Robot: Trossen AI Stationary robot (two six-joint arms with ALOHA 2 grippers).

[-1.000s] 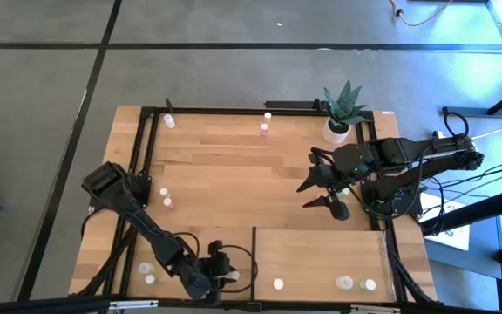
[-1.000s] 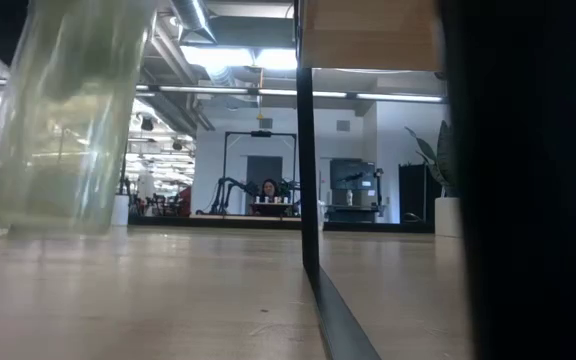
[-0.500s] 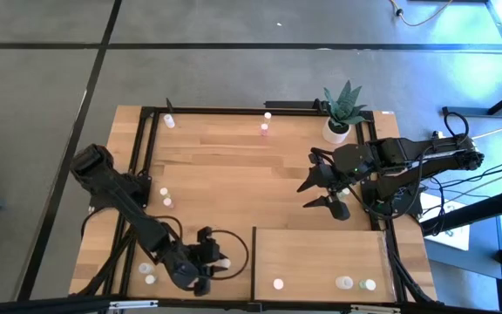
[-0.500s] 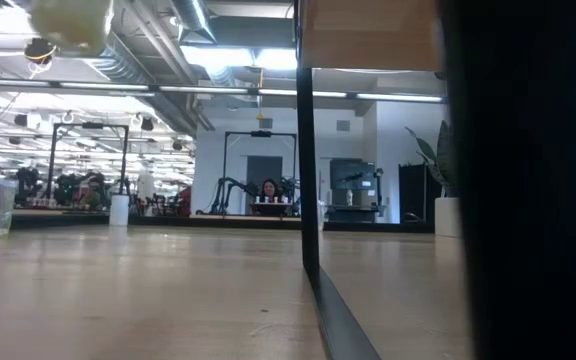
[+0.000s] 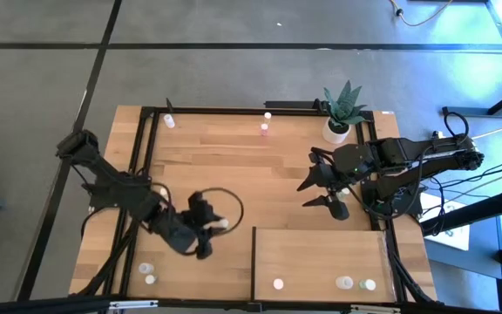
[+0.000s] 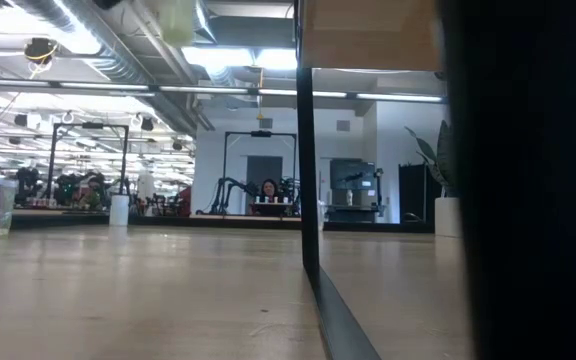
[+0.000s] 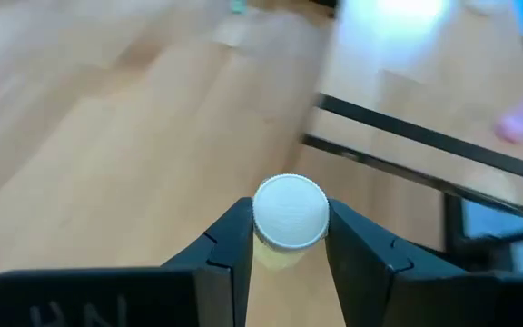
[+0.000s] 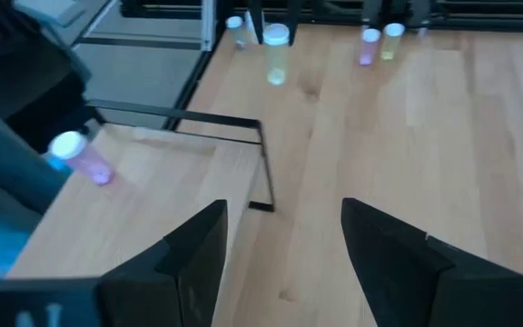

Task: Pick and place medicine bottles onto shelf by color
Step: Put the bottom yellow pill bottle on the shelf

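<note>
L gripper (image 5: pixel 209 228) clamps a white-capped pale-yellow bottle (image 7: pixel 290 213) lower left of frame, just left of shelf (image 5: pixel 321 253) edge (bare planks around). R gripper (image 5: pixel 321 186) hangs centre-right, jaws apart. No legible writing.

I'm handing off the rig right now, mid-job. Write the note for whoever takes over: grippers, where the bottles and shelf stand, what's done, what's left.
Left gripper: shut on a pale yellow bottle with a white cap, raised over the tabletop just left of the shelf.
Right gripper: open, empty, waiting above the table near the potted plant.
Done: three bottles stand on the shelf along its near edge, one at left and a pair at right.
Left: place the held bottle; then the loose ones: two at the table's near left corner, two at the left edge, and three along the far edge.
</note>
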